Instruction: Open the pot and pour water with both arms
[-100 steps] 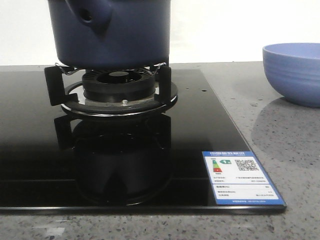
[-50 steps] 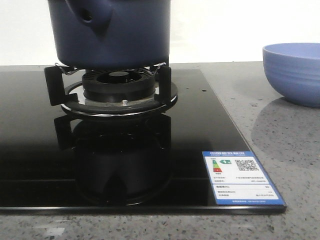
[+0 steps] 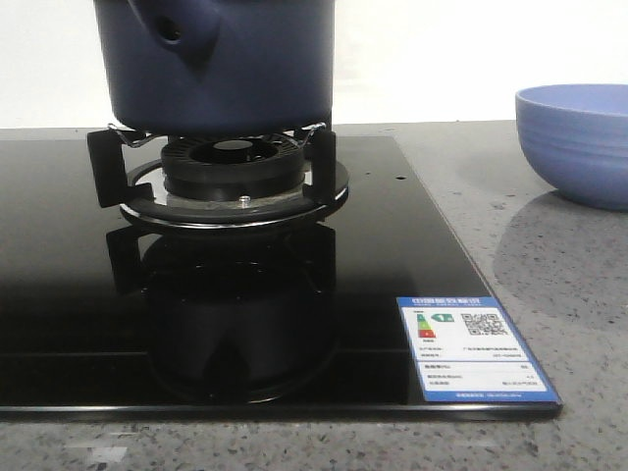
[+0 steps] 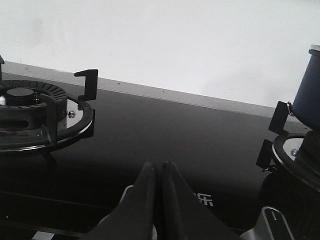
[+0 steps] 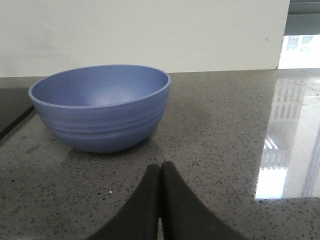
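Nothing has moved since the earlier frames: the dark navy-blue round pot [image 3: 221, 64] sits on the black burner stand [image 3: 231, 177]. Left gripper [image 4: 159, 172] and right gripper [image 5: 160, 172] are both closed and empty.

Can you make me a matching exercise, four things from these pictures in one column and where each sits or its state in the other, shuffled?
Things:
1. pot
2. bowl
3. label
4. left gripper

Places or states:
A. jaws shut, holding nothing
B. on the burner supports
C. on the grey counter, right of the cooktop
D. stuck on the cooktop's near right corner

Pairs: 1-B, 2-C, 3-D, 4-A
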Robot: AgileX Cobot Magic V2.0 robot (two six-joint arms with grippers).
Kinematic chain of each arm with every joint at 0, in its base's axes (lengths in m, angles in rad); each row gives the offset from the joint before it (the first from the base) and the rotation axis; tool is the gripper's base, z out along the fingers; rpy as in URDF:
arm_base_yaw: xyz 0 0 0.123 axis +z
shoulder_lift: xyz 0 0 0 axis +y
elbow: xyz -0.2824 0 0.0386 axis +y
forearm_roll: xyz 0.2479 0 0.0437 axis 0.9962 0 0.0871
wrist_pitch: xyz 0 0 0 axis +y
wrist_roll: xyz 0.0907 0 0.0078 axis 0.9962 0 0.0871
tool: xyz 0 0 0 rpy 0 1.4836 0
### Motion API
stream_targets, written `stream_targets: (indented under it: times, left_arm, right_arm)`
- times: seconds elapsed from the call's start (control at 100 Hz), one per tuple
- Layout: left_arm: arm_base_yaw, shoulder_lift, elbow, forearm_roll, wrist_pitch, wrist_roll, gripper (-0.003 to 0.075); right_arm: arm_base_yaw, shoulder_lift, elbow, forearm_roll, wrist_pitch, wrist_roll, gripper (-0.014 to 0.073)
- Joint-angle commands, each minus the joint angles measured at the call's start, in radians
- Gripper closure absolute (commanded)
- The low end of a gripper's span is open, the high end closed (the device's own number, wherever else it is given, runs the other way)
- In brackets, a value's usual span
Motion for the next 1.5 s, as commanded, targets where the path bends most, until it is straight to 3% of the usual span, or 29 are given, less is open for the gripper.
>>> stream_targets:
  times: [0.0,0.13,0.34,0.46,0.65,0.81,0.92,1.09,1.24,1.34,1.49]
  left_arm:
    - [-0.006,-0.026,0.035,-0.009,-0.069,-0.011,0.0741]
    - [-0.006,-0.026,0.035,-0.073,-0.087,-0.011,0.0741]
    - [-0.006,-0.026,0.033,-0.447,-0.116,-0.011,0.0741]
    - [-0.006,-0.026,0.031,-0.634,-0.114,-0.011,0.0741]
    - [-0.006,-0.023,-0.065,-0.624,0.003,0.036,0.0741]
    - [-0.006,0.068,-0.258,-0.598,0.24,0.292,0.0741]
    - [-0.026,0.173,-0.403,-0.635,0.405,0.513,0.0741]
    - [-0.156,0.287,-0.532,-0.679,0.402,0.624,0.0741]
    - [-0.24,0.375,-0.608,-0.679,0.378,0.689,0.0737]
    - [-0.275,0.439,-0.651,-0.679,0.361,0.691,0.0685]
    - [-0.302,0.543,-0.709,-0.693,0.341,0.737,0.0498]
  right_arm:
    - [0.002,-0.018,0.025,0.001,-0.091,0.0,0.0637]
    - [0.002,-0.018,0.025,0.096,-0.096,0.0,0.0637]
    - [0.002,-0.018,0.023,0.46,-0.147,0.0,0.0637]
    - [0.002,-0.018,0.018,0.574,-0.142,0.0,0.0637]
    - [0.002,-0.011,-0.108,0.528,0.028,-0.049,0.0636]
    - [0.002,0.105,-0.275,0.455,0.233,-0.18,0.0636]
    - [0.051,0.198,-0.37,0.452,0.271,-0.272,0.0637]
    - [0.125,0.308,-0.473,0.45,0.312,-0.392,0.0637]
    - [0.181,0.366,-0.532,0.45,0.332,-0.401,0.063]
    - [0.189,0.379,-0.558,0.45,0.319,-0.403,0.0546]
    - [0.189,0.388,-0.575,0.45,0.298,-0.403,0.0219]
